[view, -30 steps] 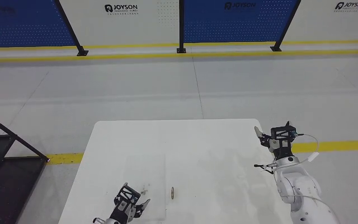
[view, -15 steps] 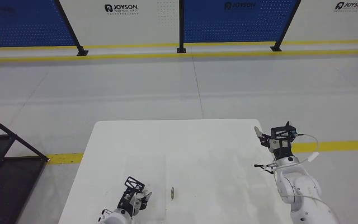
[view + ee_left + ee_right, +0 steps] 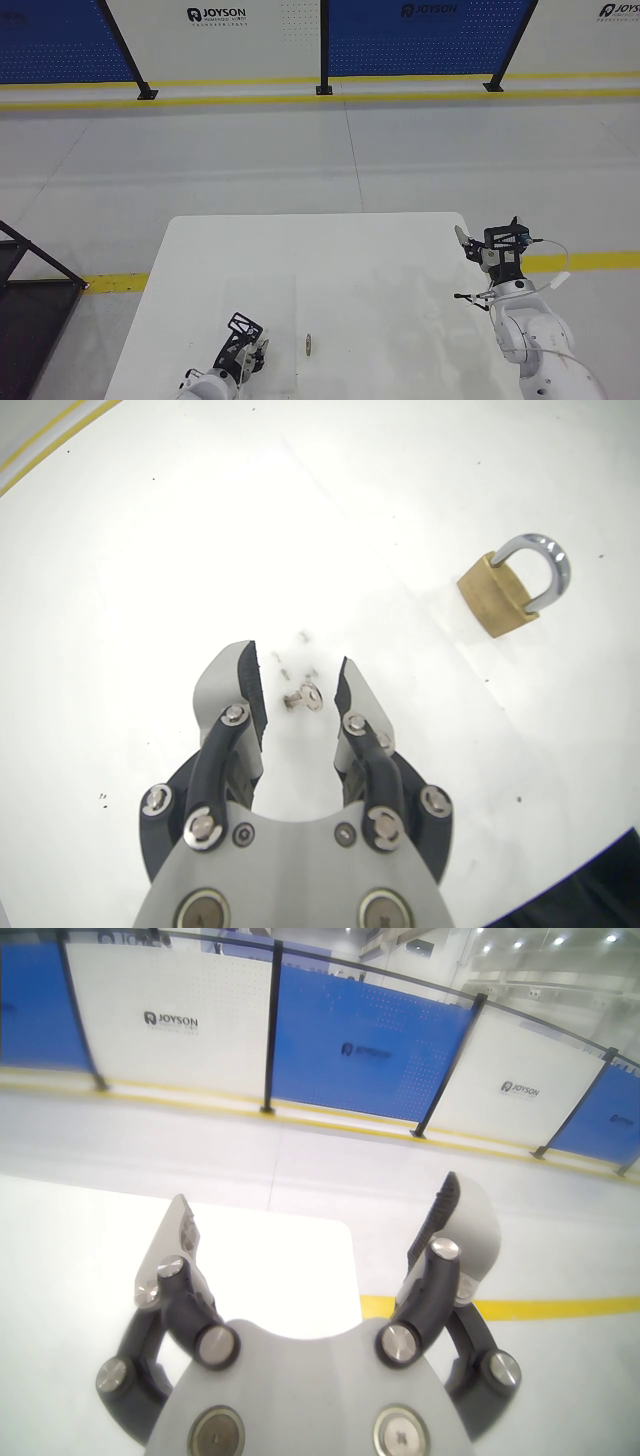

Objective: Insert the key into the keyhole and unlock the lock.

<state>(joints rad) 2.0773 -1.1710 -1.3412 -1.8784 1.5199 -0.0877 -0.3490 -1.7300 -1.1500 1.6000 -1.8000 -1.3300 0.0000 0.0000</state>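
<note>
A small silver key (image 3: 305, 697) lies flat on the white table (image 3: 150, 550), among a few dark scuff marks. My left gripper (image 3: 296, 660) hangs just above it, open, with one finger on either side of the key and nothing touching it. In the top view this gripper (image 3: 248, 352) is near the table's front edge. The brass padlock (image 3: 505, 592) with its steel shackle lies a short way off; in the top view the padlock (image 3: 308, 344) is to the right of the left gripper. My right gripper (image 3: 488, 242) is held open and empty above the table's right edge, as its own view of the right gripper (image 3: 315, 1193) shows.
The white table (image 3: 350, 260) is bare apart from the key and padlock. A black frame (image 3: 30, 270) stands on the floor to the left. Blue and white fence panels (image 3: 320, 40) line the far side of the grey floor.
My left gripper has tipped down over the key and its fingers have drawn closer together. The right arm and the padlock have not moved.
</note>
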